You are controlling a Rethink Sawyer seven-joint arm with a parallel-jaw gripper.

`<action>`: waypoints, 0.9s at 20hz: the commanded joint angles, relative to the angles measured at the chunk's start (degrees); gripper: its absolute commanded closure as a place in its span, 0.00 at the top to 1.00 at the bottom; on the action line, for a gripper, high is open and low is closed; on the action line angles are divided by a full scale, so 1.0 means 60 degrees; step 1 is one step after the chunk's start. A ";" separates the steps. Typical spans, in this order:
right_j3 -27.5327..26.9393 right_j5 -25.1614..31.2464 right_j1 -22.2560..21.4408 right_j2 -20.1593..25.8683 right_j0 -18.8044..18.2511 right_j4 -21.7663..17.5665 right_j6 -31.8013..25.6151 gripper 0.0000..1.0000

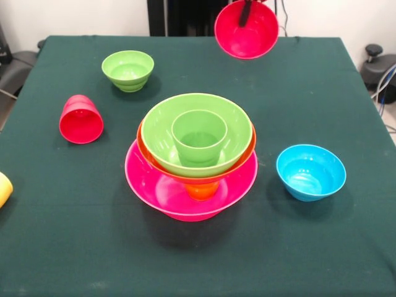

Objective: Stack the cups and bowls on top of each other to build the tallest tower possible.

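Your gripper (pixel 247 11): clamped on small red bowl's (pixel 246 31) rim | bowl tilted, aloft at 1 o'clock from the tower (pixel 192 154)

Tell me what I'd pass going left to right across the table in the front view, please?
yellow cup at the edge → red cup on its side → small green bowl → the tower on its pink bowl → red bowl held up by the end effector → blue bowl.

My end effector (pixel 247 13) is black against the small red bowl (pixel 246 31). On the dark green tabletop (pixel 62 247): pink bowl (pixel 161 185), orange bowl (pixel 143 145), large green bowl (pixel 161 133), green cup (pixel 198 139), blue bowl (pixel 310 172), small green bowl (pixel 128 70), red cup (pixel 81 119), yellow cup (pixel 4 189).
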 commanded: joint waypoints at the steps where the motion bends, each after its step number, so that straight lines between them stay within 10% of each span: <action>1: -0.1902 0.1057 0.0559 0.0472 -0.0264 -0.1231 -0.0355 0.00; 18: -0.3946 0.2083 0.1037 0.0635 -0.1450 -0.2106 -0.0606 0.00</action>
